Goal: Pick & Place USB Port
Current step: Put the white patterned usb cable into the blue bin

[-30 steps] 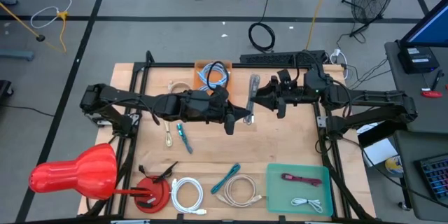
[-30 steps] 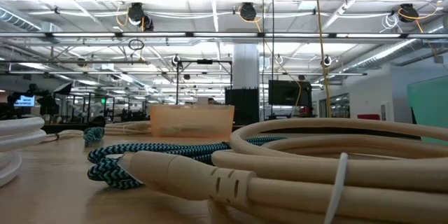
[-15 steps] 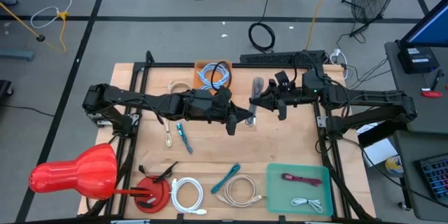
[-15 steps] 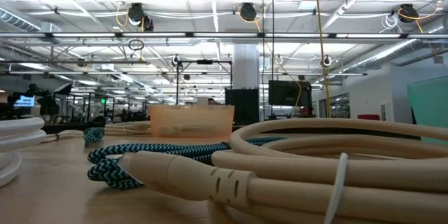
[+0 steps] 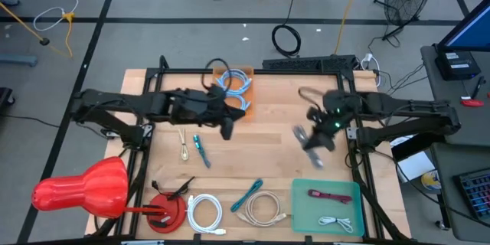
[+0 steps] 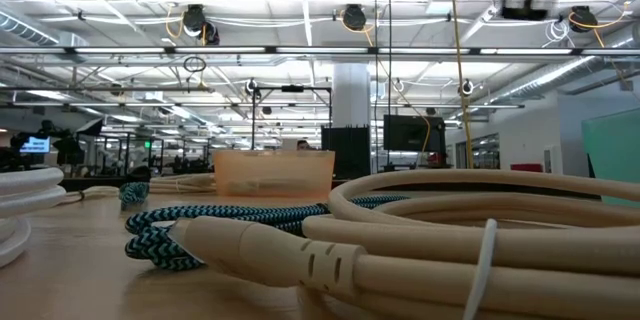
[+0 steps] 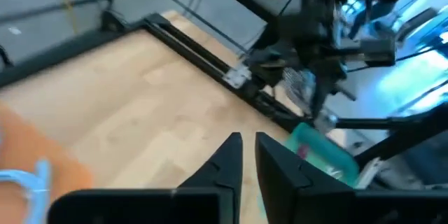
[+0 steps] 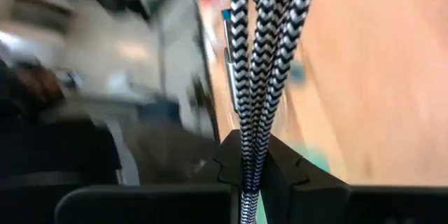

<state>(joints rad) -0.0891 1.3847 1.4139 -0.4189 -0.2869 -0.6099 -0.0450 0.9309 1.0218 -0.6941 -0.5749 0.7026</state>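
Observation:
A black-and-white braided USB cable, bundled into several strands, is held by my right gripper over the right half of the table, just beyond the green tray. In the high view the cable is a grey blur on both sides of the fingers. My left gripper hovers left of the table's middle, near the orange bin. Its fingers stand a narrow gap apart with nothing between them. My right gripper pinches the cable bundle between its two fingers, several strands side by side. The strands run straight out past the fingertips and also stick out behind them. The cable is lifted clear of the table. Which part along its length is held cannot be told.
The orange bin at the far edge holds a light blue cable. The tray holds a dark red piece and a white cable. White, beige and teal cables lie along the near edge. A red desk lamp stands at the near left.
The two grippers met at the table's middle with the cable between them. The cable has gone over to my right gripper, which carried it toward the near edge and a little right, tipping as it went. My left gripper has let go and drawn back toward the left.

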